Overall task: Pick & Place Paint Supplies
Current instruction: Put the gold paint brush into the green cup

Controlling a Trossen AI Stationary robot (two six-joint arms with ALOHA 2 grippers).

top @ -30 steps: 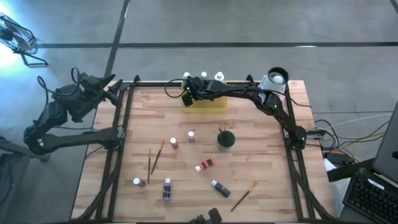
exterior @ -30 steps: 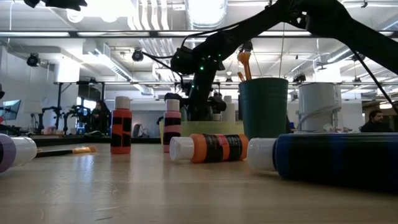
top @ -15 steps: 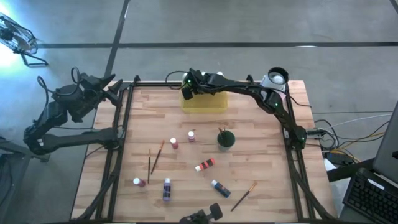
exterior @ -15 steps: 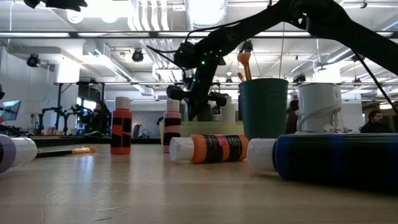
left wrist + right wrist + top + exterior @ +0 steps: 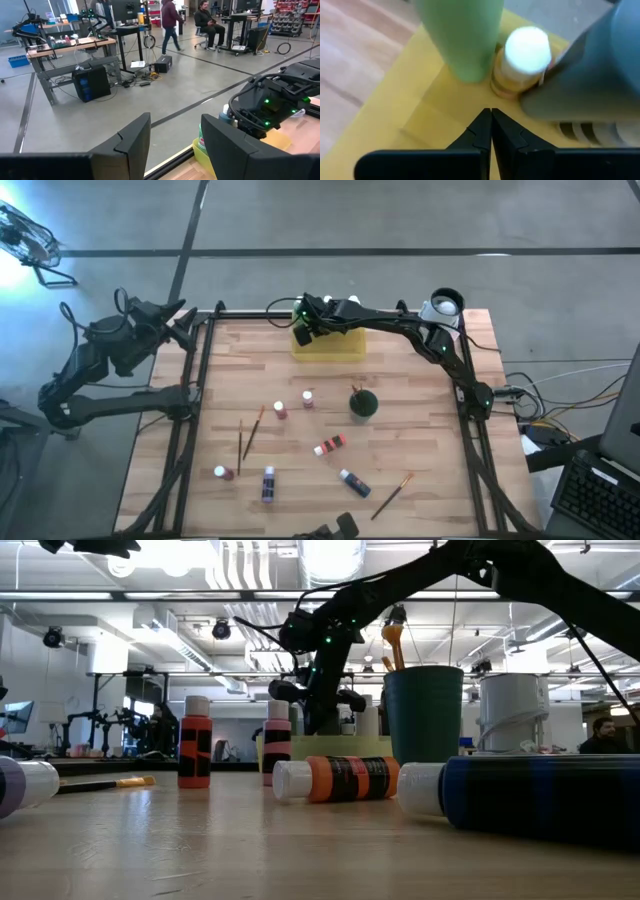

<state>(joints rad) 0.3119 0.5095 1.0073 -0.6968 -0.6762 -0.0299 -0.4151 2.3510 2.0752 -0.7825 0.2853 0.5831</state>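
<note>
In the high view the right arm (image 5: 400,330) covers part of the yellow tray (image 5: 329,342) and the bottles in it. In the right wrist view a green bottle (image 5: 462,35) is cut off at the edge. A blurred blue-grey shape (image 5: 600,70) beside it cannot be identified.

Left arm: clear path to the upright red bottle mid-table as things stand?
Probably yes. The left gripper is parked open at the table's far-left corner, and the red bottle stands on open wood with another upright bottle close beside it. The right gripper is over the yellow tray, out of the way.

You're in an open robotics lab. Concrete floor (image 5: 200,95), workbenches (image 5: 75,47), other rigs, exposed ceiling ducts (image 5: 240,570).
</note>
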